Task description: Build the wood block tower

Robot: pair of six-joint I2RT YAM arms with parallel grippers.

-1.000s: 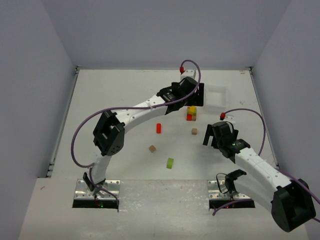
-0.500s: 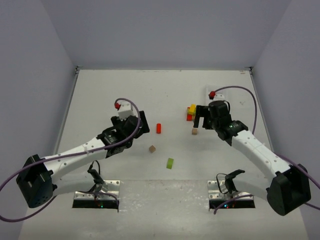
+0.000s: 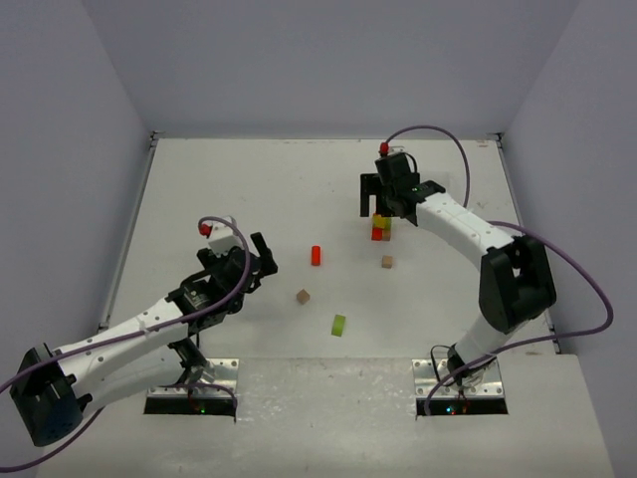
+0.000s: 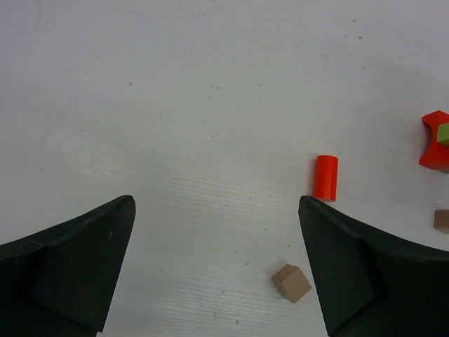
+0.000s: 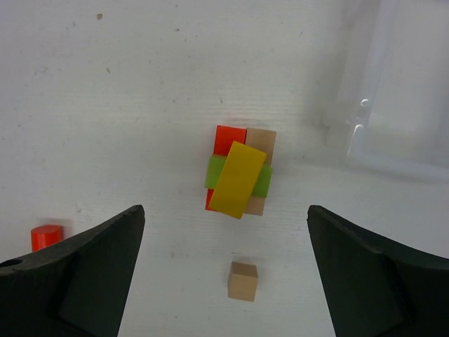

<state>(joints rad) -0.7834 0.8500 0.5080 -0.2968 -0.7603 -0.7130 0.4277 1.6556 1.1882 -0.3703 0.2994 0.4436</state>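
Observation:
The tower (image 3: 381, 227) stands right of centre: a red and a brown block at the base, a green piece across them, a yellow bar (image 5: 238, 179) skewed on top. Loose wood blocks lie near it: a red cylinder (image 3: 316, 255), a brown cube (image 3: 303, 296), a second brown cube (image 3: 387, 262) and a lime green piece (image 3: 339, 325). My right gripper (image 3: 383, 202) hovers open just beyond the tower, the stack showing between its fingers (image 5: 84, 274). My left gripper (image 3: 263, 257) is open at the left. The near brown cube (image 4: 292, 283) and the red cylinder (image 4: 325, 177) lie by its right finger.
A white tray (image 5: 396, 84) sits just right of and beyond the tower, mostly covered by the right arm in the top view. Grey walls enclose the table on three sides. Both arm bases sit at the near edge.
The left arm has drawn back from the tower to the near left. The right arm has swung from the near right up to the tower's far side. No block has moved.

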